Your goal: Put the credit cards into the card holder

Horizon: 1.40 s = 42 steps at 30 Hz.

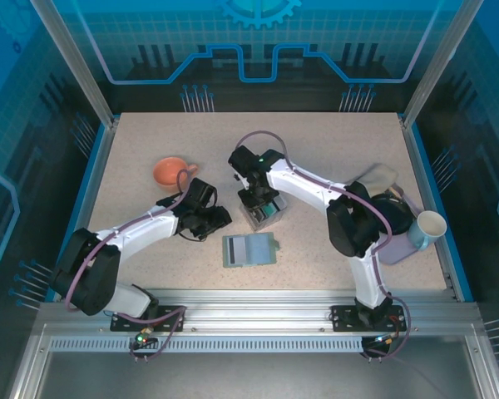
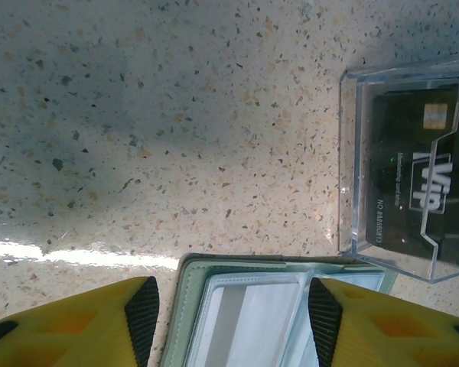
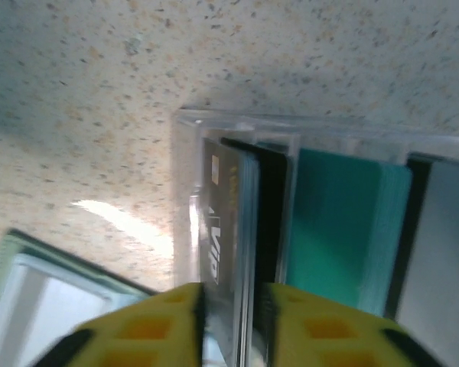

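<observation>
A speckled table (image 1: 333, 141) sits inside a blue-lit cage. From above, the wallet (image 1: 249, 249) lies open and flat at the near middle. Just behind it a clear box (image 1: 249, 218) holds the credit cards (image 1: 269, 212) on edge, with the right gripper (image 1: 256, 199) down over them. The left gripper (image 1: 209, 223) hangs just beside the wallet's far left corner. An orange cup (image 1: 171, 172) and a white cup (image 1: 430, 226) stand well apart from the work.

From the left wrist, the jaws stand moderately wide and empty, with the wallet's edge below between them. Pinning that edge down should stop the wallet sliding.

From the right wrist, the jaws are narrowly apart astride the dark card (image 3: 222, 222), and I judge it not yet pinched. A teal card (image 3: 333, 222) stands alongside. Close on one card only, then lift straight up, because the box wall and the neighbouring card crowd it.
</observation>
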{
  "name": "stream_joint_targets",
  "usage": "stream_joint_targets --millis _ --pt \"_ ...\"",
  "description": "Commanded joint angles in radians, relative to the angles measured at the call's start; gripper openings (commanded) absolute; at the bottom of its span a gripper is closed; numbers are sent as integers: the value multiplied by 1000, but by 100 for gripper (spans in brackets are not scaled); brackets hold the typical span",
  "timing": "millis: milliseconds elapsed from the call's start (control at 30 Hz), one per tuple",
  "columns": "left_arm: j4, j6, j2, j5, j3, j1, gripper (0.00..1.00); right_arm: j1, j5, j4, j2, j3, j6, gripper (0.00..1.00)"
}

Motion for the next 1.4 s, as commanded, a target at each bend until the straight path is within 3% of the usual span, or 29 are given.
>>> stream_joint_targets --millis 0,400,767,1133,1367 --pt "6 -8 -24 24 -16 9 58 17 126 -36 36 23 -50 35" --pt "6 -10 -26 18 -20 10 58 80 218 -6 83 16 -142 43" --pt "-5 -16 -55 1 -38 9 58 128 467 31 100 -10 -142 44" --pt "-6 -13 -47 5 -27 9 58 113 458 32 48 -21 -168 34" --pt "-6 -14 -48 5 -30 9 58 109 469 28 39 -26 -171 33"
